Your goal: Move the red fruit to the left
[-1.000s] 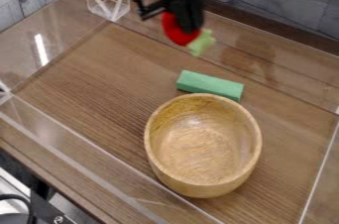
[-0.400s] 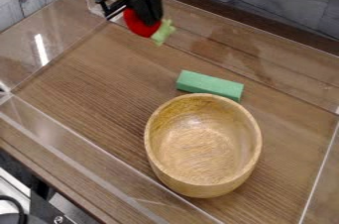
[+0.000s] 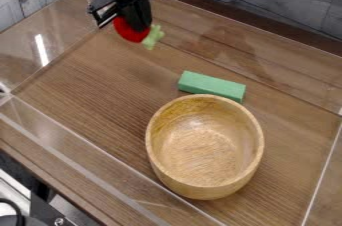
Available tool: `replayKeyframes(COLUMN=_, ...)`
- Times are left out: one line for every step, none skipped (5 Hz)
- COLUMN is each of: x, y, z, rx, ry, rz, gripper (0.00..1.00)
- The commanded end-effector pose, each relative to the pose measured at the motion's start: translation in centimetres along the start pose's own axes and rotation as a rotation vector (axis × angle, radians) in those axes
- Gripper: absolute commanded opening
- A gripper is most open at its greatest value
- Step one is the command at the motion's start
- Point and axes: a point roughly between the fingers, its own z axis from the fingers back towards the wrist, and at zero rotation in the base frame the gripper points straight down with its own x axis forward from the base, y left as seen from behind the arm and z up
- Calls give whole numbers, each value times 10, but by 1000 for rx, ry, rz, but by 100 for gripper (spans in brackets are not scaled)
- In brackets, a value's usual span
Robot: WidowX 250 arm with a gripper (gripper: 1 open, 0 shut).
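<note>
The red fruit [image 3: 130, 30], a small glossy red strawberry with a pale green cap [image 3: 154, 38], hangs just above the wooden table near the back left. My black gripper [image 3: 131, 22] comes down on it from above and is shut on it. The green cap sticks out to the lower right of the fingers. Most of the fruit's upper part is hidden by the fingers.
A flat green block [image 3: 213, 86] lies mid-table, right of the fruit. A wooden bowl [image 3: 205, 146] stands in front of it. Clear plastic walls [image 3: 40, 55] ring the table, with a clear bracket at the back left corner.
The gripper has carried the red fruit leftward from above the green block's far side toward the back left corner, and slightly lower. The block and bowl have not moved.
</note>
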Motion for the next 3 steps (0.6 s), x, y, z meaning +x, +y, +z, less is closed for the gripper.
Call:
replayKeyframes(x=16, y=0, z=1, rx=-25, ry=-62, rz=18, gripper=0)
replayKeyframes(x=22, y=4, z=-8, rx=-25, ry=-86, rz=40, gripper=0)
replayKeyframes(x=30, y=6, z=-17, rx=-24, ry=-107, rz=60, gripper=0)
